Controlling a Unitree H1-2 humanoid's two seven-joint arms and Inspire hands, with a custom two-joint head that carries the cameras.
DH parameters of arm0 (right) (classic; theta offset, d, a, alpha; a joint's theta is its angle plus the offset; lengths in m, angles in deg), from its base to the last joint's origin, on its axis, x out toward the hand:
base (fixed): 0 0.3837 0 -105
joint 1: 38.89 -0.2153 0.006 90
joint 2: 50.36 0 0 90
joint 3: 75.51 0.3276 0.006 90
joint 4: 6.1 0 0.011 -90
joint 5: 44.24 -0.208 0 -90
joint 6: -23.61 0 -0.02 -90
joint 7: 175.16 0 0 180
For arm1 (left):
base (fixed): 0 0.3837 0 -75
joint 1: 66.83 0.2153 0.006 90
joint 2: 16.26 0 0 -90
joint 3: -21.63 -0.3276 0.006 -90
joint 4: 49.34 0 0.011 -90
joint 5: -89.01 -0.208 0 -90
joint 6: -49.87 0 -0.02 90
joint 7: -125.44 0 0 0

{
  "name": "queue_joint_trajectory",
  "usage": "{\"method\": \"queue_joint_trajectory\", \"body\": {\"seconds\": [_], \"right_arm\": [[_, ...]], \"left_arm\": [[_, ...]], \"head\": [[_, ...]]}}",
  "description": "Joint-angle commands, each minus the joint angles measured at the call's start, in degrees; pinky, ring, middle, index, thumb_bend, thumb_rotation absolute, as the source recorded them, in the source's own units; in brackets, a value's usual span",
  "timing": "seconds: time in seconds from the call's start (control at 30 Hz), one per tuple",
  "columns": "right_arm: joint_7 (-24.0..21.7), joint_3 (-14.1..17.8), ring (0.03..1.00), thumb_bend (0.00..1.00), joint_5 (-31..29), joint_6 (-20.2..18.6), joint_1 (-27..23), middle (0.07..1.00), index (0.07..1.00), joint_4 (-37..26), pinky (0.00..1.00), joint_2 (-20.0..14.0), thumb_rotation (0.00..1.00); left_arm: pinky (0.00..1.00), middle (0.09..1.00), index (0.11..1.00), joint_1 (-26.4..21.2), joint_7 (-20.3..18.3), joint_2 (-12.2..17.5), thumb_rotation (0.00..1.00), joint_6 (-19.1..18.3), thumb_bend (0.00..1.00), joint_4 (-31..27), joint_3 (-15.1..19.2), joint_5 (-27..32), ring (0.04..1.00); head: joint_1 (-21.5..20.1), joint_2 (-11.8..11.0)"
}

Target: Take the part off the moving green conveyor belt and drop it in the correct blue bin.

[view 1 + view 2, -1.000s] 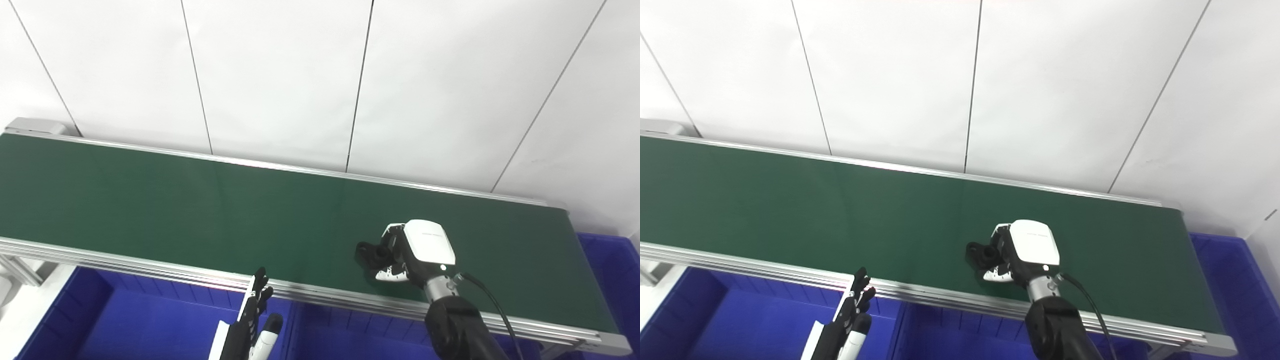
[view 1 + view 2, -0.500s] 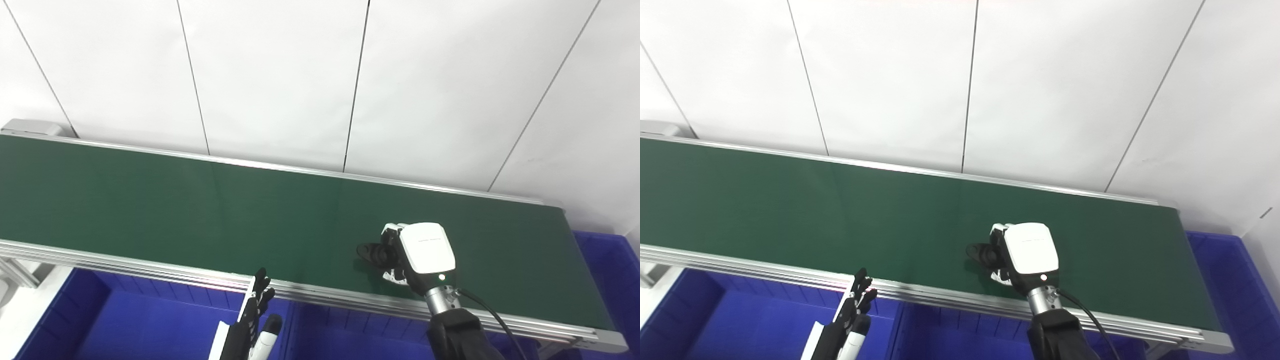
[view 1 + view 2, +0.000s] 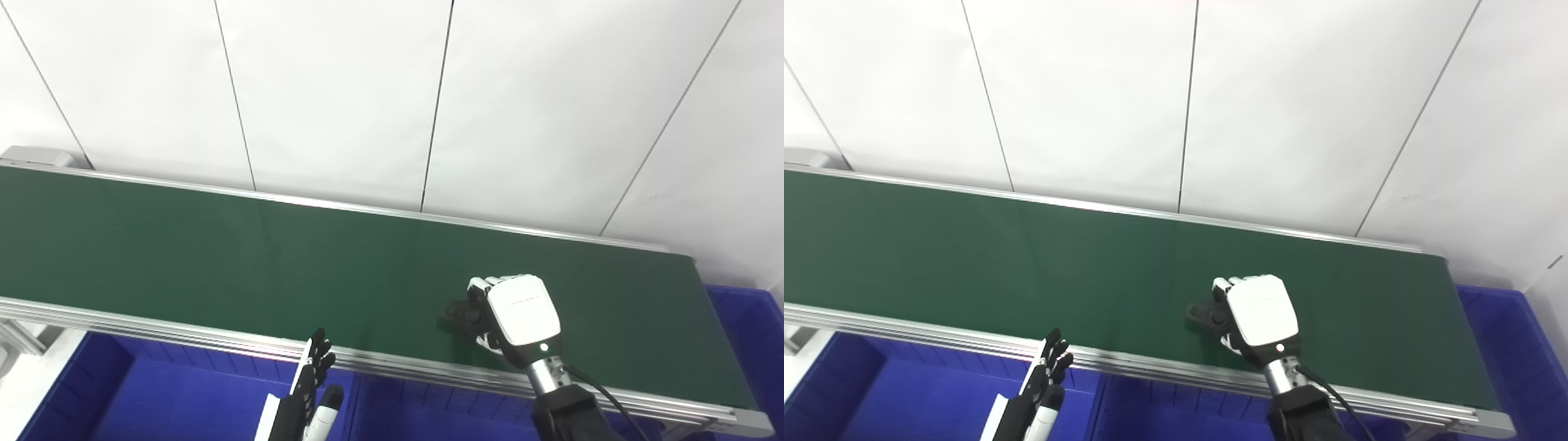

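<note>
The right robot hand [image 3: 517, 315] sits over the green conveyor belt [image 3: 245, 257] in the lower right of the frame, its white back turned toward the camera. Its fingers [image 3: 1222, 288] curl around a small black part [image 3: 1206, 314], which pokes out at the hand's left side, gripped just above the belt surface (whether it touches the belt cannot be told). The left robot hand [image 3: 309, 383] is at the bottom centre of the frame, near the belt's front aluminium rail [image 3: 184, 334], fingers straight, slightly spread and holding nothing. It hangs over a blue bin [image 3: 153, 398] below the rail. Another blue bin [image 3: 1513, 343] shows at the right edge, past the belt's end.
</note>
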Motion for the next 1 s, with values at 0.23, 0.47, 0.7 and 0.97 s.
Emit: {"method": "queue_joint_trajectory", "body": {"seconds": [0.23,0.47,0.7,0.97], "right_arm": [[3.02,-0.79,0.250,0.53,2.58,5.44,-0.57,0.393,0.490,-4.94,0.21,-2.51,0.00],[4.87,-0.20,0.258,0.53,4.30,8.06,-0.11,0.401,0.489,-8.26,0.21,-4.07,0.00],[5.44,0.66,0.256,0.53,4.45,9.71,1.06,0.407,0.490,-12.29,0.21,-4.90,0.00],[4.59,1.86,0.252,0.52,6.41,9.87,4.18,0.391,0.496,-19.49,0.20,-5.93,0.00]], "left_arm": [[1.00,0.987,1.000,-0.88,-0.22,-3.15,0.98,0.58,0.69,-0.40,-2.58,0.91,0.959],[1.00,0.995,1.000,-1.57,-0.27,-2.66,0.97,0.35,0.70,-0.26,-1.96,1.51,0.968],[0.99,0.983,1.000,-2.24,-0.19,-2.11,0.98,0.45,0.70,0.12,-1.29,1.25,0.956],[1.00,0.982,1.000,-2.89,-0.21,-1.70,0.99,-1.14,0.72,-0.47,-0.27,1.44,0.946]], "head": [[-0.63,-0.13],[-1.62,-0.25],[-2.50,-0.11],[-4.33,0.75]]}}
